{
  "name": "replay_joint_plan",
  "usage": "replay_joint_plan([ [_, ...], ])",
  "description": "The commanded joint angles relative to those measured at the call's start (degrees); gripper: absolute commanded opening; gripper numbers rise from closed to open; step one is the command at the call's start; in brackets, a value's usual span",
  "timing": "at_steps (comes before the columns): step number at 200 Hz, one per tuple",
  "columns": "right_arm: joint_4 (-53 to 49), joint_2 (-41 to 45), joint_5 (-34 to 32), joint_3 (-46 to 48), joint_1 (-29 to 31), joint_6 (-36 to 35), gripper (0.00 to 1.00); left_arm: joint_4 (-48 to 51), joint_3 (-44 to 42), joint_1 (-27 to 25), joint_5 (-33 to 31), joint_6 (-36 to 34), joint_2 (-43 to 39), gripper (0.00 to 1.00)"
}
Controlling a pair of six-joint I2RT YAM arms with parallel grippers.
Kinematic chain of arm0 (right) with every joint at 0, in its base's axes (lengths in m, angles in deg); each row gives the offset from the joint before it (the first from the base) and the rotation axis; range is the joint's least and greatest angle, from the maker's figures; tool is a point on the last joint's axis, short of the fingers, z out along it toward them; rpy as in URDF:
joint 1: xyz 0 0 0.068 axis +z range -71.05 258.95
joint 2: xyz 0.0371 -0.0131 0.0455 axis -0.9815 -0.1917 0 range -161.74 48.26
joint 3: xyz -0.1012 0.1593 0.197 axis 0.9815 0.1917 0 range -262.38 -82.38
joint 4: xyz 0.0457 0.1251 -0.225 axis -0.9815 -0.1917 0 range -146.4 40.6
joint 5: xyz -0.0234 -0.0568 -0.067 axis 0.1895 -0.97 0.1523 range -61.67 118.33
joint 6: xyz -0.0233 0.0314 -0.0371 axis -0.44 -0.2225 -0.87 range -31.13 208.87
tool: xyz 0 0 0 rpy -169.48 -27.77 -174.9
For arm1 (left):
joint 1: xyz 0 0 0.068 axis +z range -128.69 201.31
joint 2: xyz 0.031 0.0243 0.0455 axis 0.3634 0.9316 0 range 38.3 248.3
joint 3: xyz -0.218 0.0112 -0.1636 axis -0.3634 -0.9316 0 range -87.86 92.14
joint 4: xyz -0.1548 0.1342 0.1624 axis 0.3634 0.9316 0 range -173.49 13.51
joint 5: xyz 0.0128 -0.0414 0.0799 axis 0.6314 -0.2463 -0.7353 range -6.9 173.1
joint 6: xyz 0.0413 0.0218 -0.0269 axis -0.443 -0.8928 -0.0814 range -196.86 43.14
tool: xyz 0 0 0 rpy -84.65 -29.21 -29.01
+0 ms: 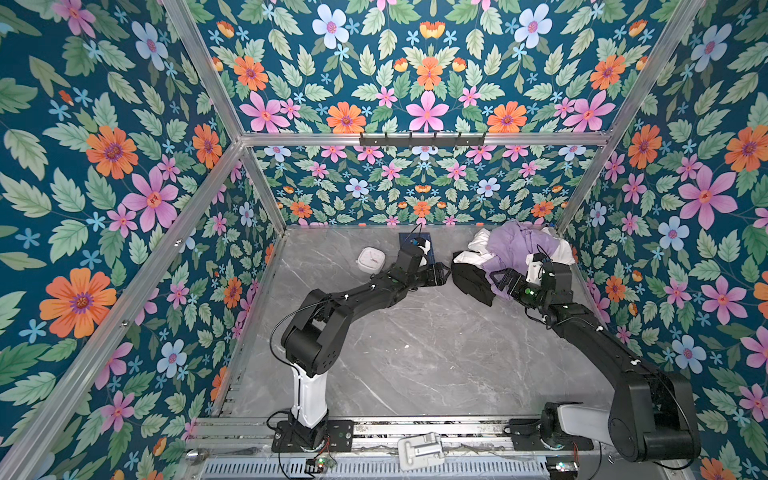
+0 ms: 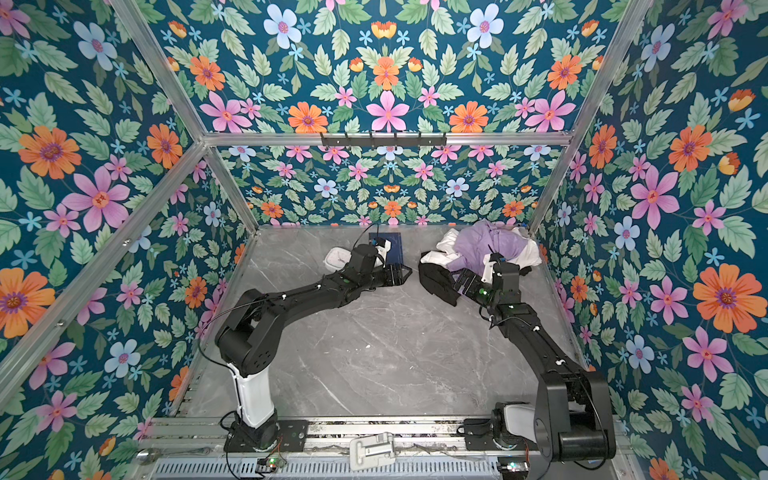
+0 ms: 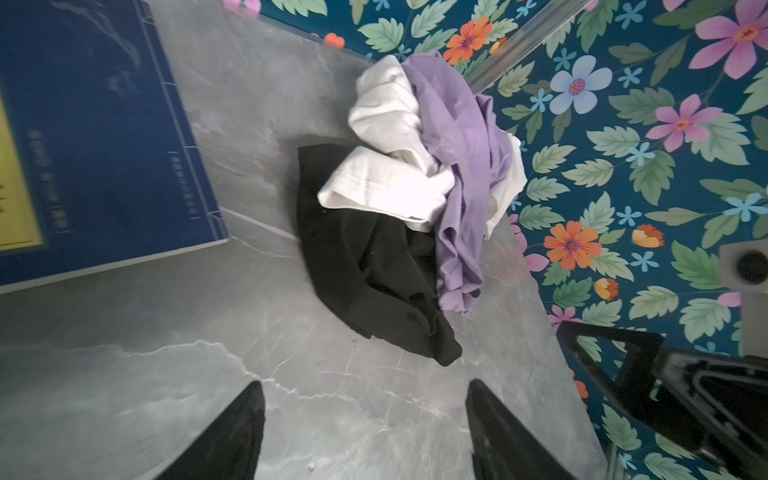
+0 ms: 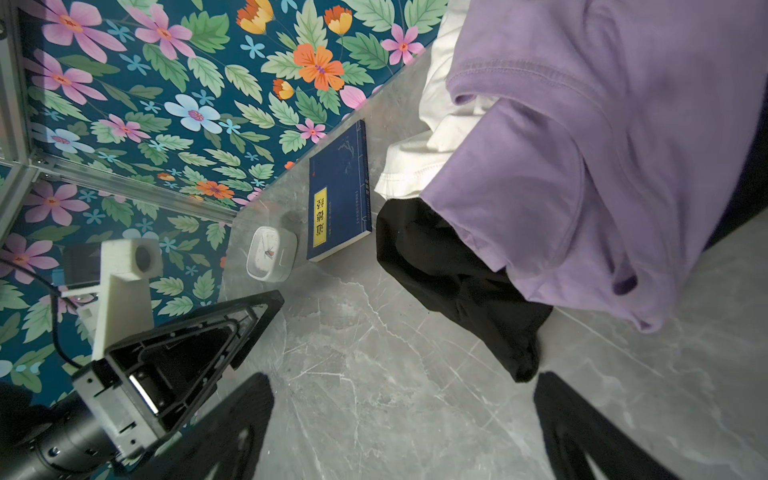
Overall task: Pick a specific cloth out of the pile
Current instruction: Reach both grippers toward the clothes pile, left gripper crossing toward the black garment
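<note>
- The cloth (image 3: 374, 266) lies on the surface (image 3: 166, 374) at the edge of the pile (image 3: 432, 174), partly under the white garment (image 3: 386, 187) and purple garment (image 3: 465, 166).
- The left tool (image 3: 363, 386) and right tool (image 4: 403, 378) are both spread and empty.
- Pinch the free black corner and pull away slowly.

4 views: 2 overhead, 2 wrist.
Both top views look steeply down from high onto the table (image 1: 415, 353); each wrist camera faces the pile (image 3: 457, 166) from close by; all 4 share it.
</note>
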State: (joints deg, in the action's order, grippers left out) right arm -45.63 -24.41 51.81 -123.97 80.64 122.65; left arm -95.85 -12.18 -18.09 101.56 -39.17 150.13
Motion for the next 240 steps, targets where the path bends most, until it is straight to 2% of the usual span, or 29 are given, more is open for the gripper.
replay_joint_plan([
  [1, -1.3, 0.2, -1.3, -0.1, 0.0, -1.8, 0.99, -0.5, 2.8, -1.0, 3.2, 2.7, 2.7, 0.75],
  [44, -1.5, 0.0, -1.3, 0.1, 0.1, -1.6, 0.99, -1.0, 8.0, -2.1, 2.2, 5.8, 8.9, 0.69],
  [80, -2.0, 0.6, -1.4, 0.4, 0.2, -1.7, 0.99, 1.0, 15.0, -2.1, 2.6, 8.2, 14.8, 0.68],
  [109, -1.6, 2.6, -4.3, 2.2, 0.2, -1.6, 0.99, 3.6, 19.3, -2.0, 0.9, 8.5, 18.8, 0.68],
  [135, -1.2, 3.6, -5.0, 3.0, 0.2, -1.5, 0.99, 4.1, 22.1, -1.7, 2.6, 10.2, 22.1, 0.64],
  [240, -0.4, 1.2, -3.9, 2.6, 0.2, -0.6, 0.99, 2.7, 23.3, -1.7, 3.4, 11.1, 24.6, 0.42],
])
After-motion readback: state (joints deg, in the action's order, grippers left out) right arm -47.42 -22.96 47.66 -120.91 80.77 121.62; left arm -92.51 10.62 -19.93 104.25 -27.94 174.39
